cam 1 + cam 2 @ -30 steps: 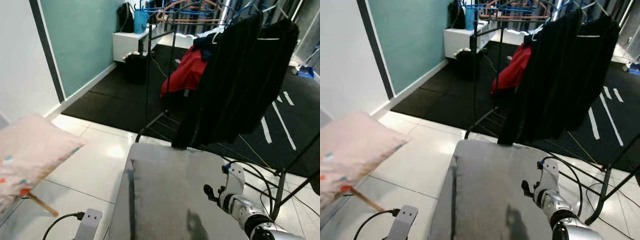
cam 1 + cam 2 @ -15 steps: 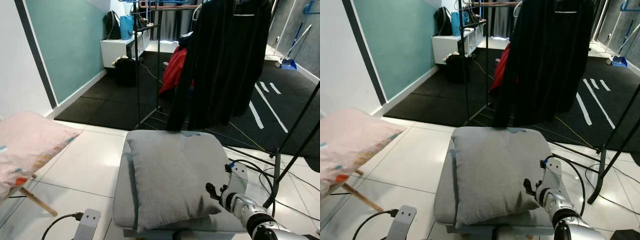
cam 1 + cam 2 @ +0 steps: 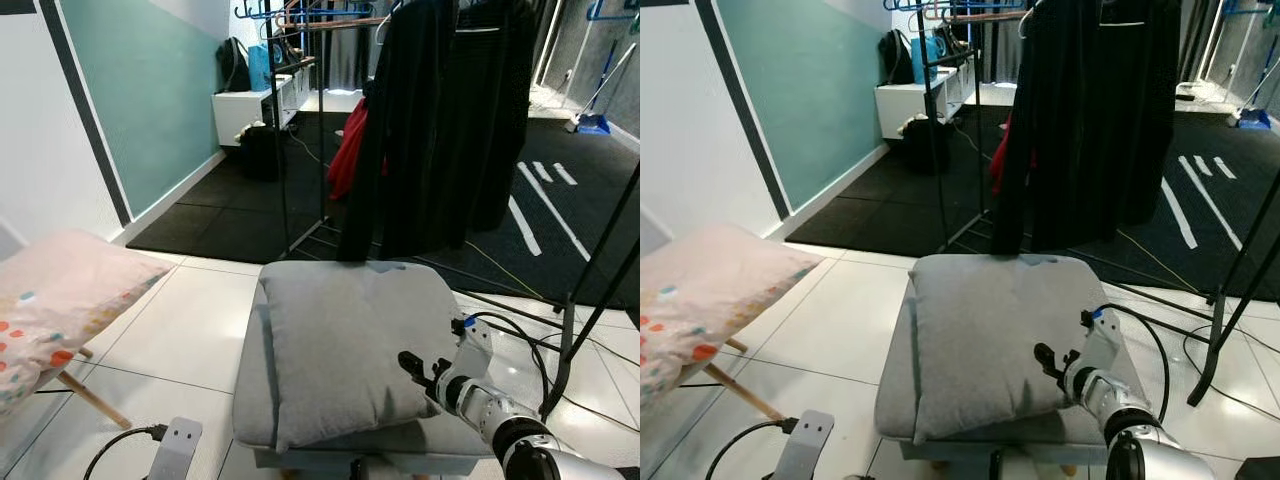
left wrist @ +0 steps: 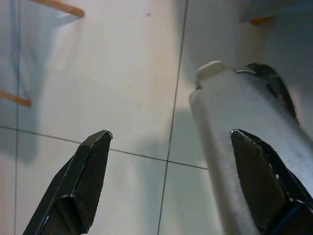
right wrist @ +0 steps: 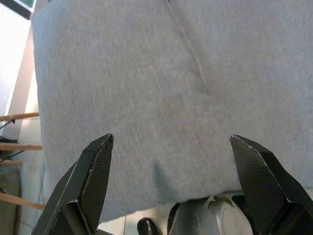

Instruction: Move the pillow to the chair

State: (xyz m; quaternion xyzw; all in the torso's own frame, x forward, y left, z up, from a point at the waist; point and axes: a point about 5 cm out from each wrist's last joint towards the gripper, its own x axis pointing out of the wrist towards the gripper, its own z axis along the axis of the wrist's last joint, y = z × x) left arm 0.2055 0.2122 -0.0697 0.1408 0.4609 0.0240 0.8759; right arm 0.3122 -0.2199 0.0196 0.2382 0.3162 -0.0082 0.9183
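One grey pillow (image 3: 340, 350) lies flat on the chair (image 3: 255, 425), covering nearly the whole seat; I see a strip of seat cushion along its left edge and front. My right gripper (image 5: 171, 181) hovers over the pillow's front right corner, fingers (image 5: 90, 174) spread wide, nothing between them, grey fabric across the gap. From the head camera I see the right arm (image 3: 490, 415) reaching in from the lower right, its black fingertips (image 3: 1048, 358) over the pillow's right edge; whether they touch the fabric, I cannot tell. A black cable (image 3: 515, 335) loops off the wrist.

Left gripper (image 4: 168, 169) hangs low, fingers (image 4: 88, 171) wide apart and empty, pointing at white floor tiles (image 4: 132, 83), with a silver body part (image 4: 239, 147) beside it. Two wooden legs (image 4: 54, 7) show at the edge of that view.

Behind the chair stands a black clothes rack (image 3: 300, 130) with dark garments (image 3: 450, 110) hanging and a red one (image 3: 347, 150) behind them. The dark hem comes down just beyond the chair's back edge. Black mat (image 3: 240, 200) covers the floor under the rack. To the left, a pink patterned cushion (image 3: 55, 295) rests on a wooden-legged frame (image 3: 90, 400), well apart from the chair. A teal wall (image 3: 140, 90) runs along the left, with a white shelf unit (image 3: 245, 100) at the far end.
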